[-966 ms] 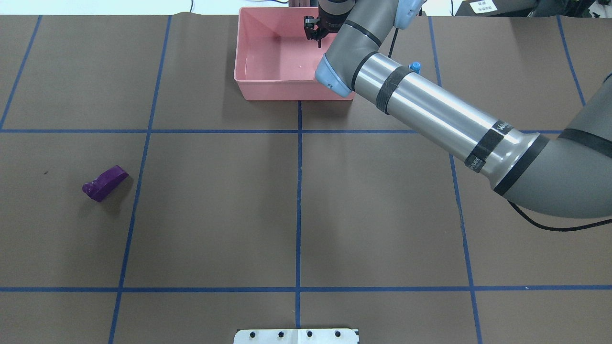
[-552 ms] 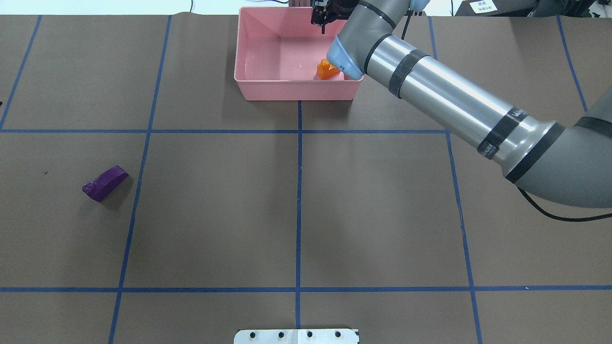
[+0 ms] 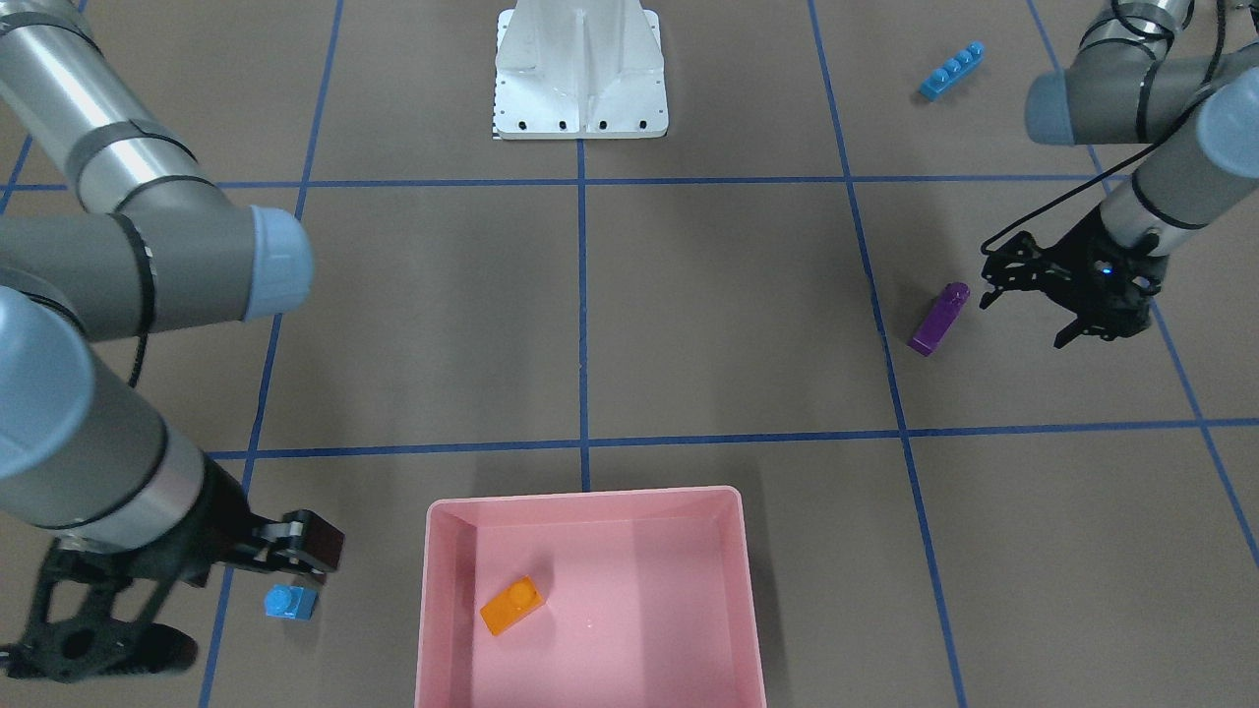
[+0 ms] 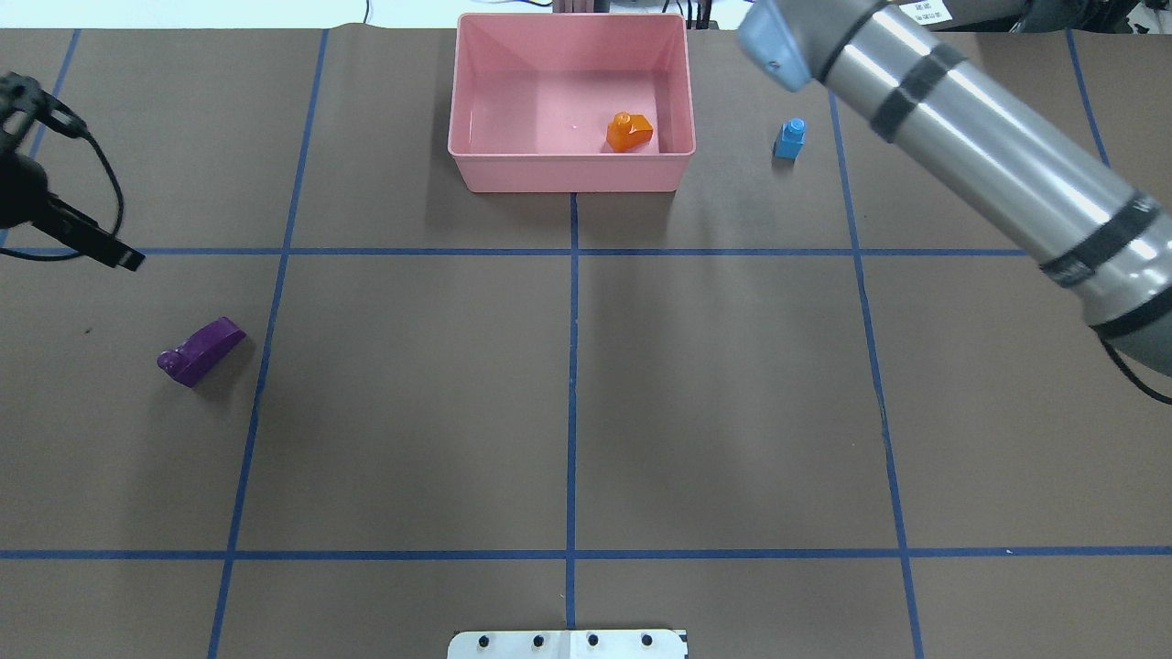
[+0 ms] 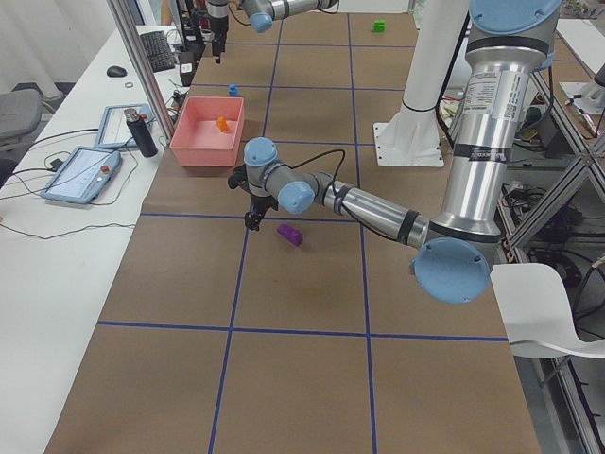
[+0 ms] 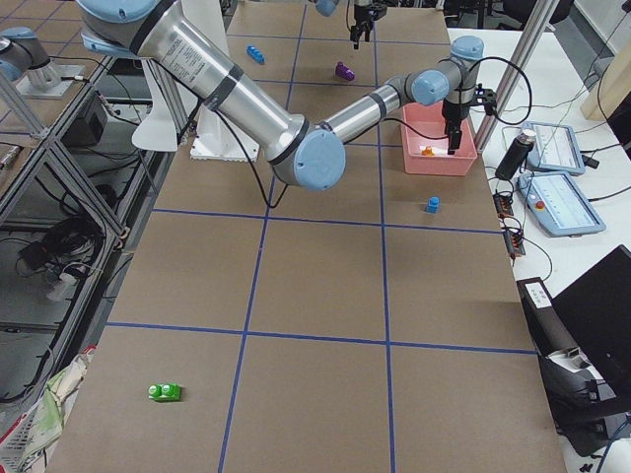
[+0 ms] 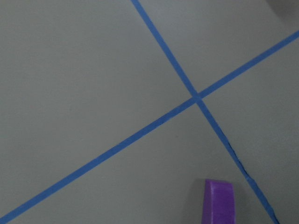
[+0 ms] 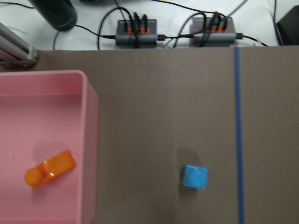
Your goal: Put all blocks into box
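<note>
Box: the large shallow pink plastic tray (image 4: 572,176) with rounded corners sits at the table edge far from the robot, across the middle blue tape line
Orange block: the small orange studded plastic brick (image 4: 629,133) lies on the tray floor, near the wall facing the robot and towards the tray's right wall
Blue cube: the small blue one-stud plastic cube (image 4: 789,139) stands stud up on the brown table cover, outside the tray's right wall, near it but apart
Purple block: the purple plastic brick (image 3: 939,318) lies on its side, well apart from the tray, towards the robot and to the left
Long block: the long blue four-stud plastic brick (image 3: 952,70) lies further from the tray than the purple one, far to the left on the robot's side
Green block: the green plastic brick (image 6: 165,392) lies well apart from the tray, far to the right
Right pincer: the right gripper (image 3: 256,602) hangs outside the tray's right wall, above the blue cube's area, jaws spread wide, nothing between them
Left pincer: the left gripper (image 3: 1023,317) is well apart from the tray, near the purple brick on its left, jaws apart and empty
Base: the white metal base plate (image 3: 580,69) stands opposite the tray, on the robot's side
</note>
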You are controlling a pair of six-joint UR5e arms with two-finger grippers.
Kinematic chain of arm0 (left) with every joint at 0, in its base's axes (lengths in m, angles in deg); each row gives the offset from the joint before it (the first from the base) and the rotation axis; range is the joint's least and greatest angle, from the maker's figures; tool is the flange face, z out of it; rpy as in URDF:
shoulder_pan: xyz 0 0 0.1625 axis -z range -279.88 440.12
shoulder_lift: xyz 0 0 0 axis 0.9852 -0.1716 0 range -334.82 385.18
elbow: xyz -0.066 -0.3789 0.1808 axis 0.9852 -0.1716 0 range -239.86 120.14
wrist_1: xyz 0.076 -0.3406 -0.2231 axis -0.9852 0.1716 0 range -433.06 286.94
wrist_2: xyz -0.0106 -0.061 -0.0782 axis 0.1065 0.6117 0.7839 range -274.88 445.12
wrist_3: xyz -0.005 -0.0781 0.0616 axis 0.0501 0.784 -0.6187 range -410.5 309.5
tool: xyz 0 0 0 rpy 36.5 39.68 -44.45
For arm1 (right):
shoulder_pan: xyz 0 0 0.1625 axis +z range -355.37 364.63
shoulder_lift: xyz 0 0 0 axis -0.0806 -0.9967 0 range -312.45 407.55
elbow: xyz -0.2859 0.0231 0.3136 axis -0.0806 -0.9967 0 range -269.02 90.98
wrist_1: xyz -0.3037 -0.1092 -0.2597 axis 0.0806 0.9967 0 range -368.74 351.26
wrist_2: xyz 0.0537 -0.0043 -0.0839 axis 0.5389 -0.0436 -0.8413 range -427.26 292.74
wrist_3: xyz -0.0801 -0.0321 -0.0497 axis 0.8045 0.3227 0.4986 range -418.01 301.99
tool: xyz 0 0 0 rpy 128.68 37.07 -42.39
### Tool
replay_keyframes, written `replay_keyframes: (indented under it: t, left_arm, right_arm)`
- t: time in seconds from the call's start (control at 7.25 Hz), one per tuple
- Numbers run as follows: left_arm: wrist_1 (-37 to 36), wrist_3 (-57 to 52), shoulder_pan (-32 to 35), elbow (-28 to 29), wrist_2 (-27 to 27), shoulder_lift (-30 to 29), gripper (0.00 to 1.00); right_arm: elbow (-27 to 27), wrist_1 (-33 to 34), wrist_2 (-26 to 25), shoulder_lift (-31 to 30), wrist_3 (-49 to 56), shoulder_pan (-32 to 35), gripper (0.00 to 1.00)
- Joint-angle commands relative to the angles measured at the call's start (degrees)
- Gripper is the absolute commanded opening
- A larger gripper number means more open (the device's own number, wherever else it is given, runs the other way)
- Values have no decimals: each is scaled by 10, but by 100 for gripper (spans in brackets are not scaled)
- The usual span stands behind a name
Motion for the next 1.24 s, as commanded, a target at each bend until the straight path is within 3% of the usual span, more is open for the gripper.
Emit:
replay_keyframes:
  t: [0.0, 0.41, 0.55, 0.69, 0.83, 1.1]
  left_arm:
    - [1, 11, -61, 2, -35, 13, 100]
    - [0, 14, -104, 18, -60, 13, 100]
    - [1, 14, -108, 21, -60, 13, 94]
    - [1, 14, -108, 22, -60, 13, 44]
    - [1, 14, -108, 20, -60, 14, 0]
    - [2, 27, -108, 15, -67, 15, 0]
  right_arm:
    - [136, 14, 28, -144, 34, 28, 100]
    - [138, 14, 24, -152, 34, 28, 100]
    - [139, 14, 23, -152, 33, 28, 100]
    - [138, 14, 22, -152, 33, 27, 100]
    - [137, 14, 22, -152, 32, 27, 100]
    - [133, 13, 22, -152, 32, 26, 100]
